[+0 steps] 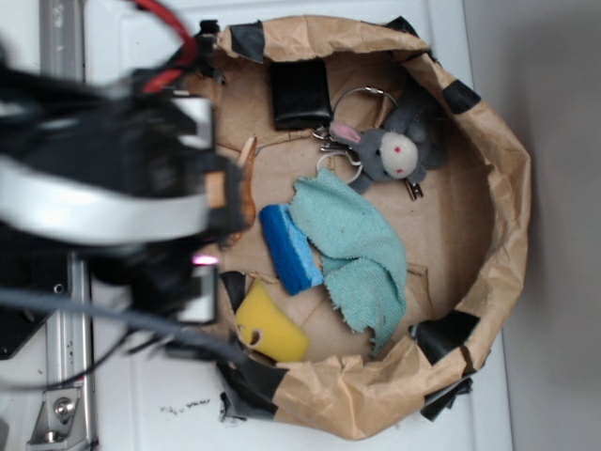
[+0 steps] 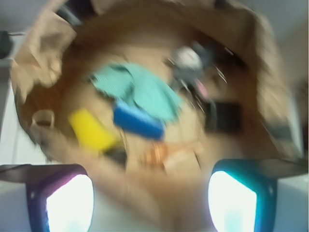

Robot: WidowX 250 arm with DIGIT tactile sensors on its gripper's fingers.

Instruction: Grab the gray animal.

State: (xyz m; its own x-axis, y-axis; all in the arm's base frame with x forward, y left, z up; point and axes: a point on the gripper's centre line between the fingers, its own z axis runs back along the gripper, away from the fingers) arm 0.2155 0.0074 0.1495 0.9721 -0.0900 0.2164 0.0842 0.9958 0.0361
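The gray animal (image 1: 394, 153), a small plush with a pink-lined ear, pale face and red nose, lies at the back of the paper-rimmed bin (image 1: 502, 188), with metal key rings (image 1: 364, 94) attached. In the blurred wrist view the gray animal (image 2: 189, 62) shows at the upper right. My gripper (image 1: 202, 207) hovers over the bin's left edge, well left of the toy. It is open, and in the wrist view the gripper (image 2: 150, 198) has its fingers (image 2: 65, 200) wide apart with nothing between them.
A teal cloth (image 1: 355, 242) lies just below the toy, overlapping a blue sponge (image 1: 289, 249). A yellow piece (image 1: 270, 327) sits at the front left, a black block (image 1: 300, 94) at the back. A crumpled paper wall with black tape rings the bin.
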